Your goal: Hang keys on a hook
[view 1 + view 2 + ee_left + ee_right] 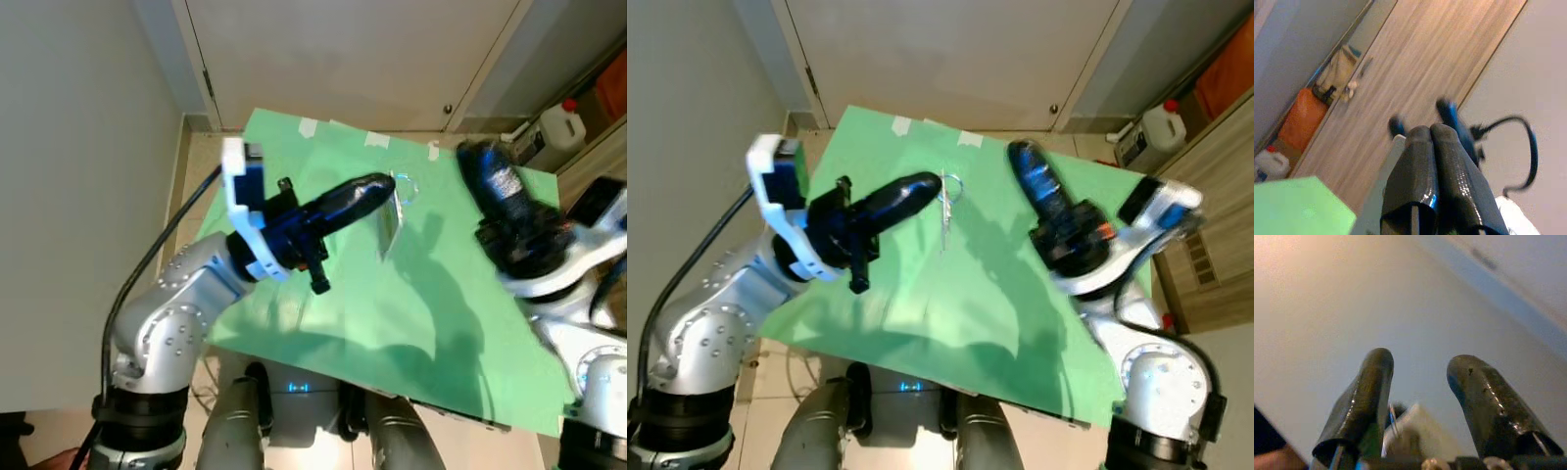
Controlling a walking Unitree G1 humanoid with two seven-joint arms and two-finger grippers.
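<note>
The left gripper [933, 184] is closed on the keys [946, 211]; they hang down from its tip, long axis toward 6 o'clock. The right gripper [1420, 377], at 3 o'clock, is open.

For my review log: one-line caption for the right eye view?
Left gripper shut on keys dangling over the green mat; right gripper raised alongside.

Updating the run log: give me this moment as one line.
left gripper: shut on keys, raised above green table | right gripper: open, raised, holding nothing | hook: not located
</note>
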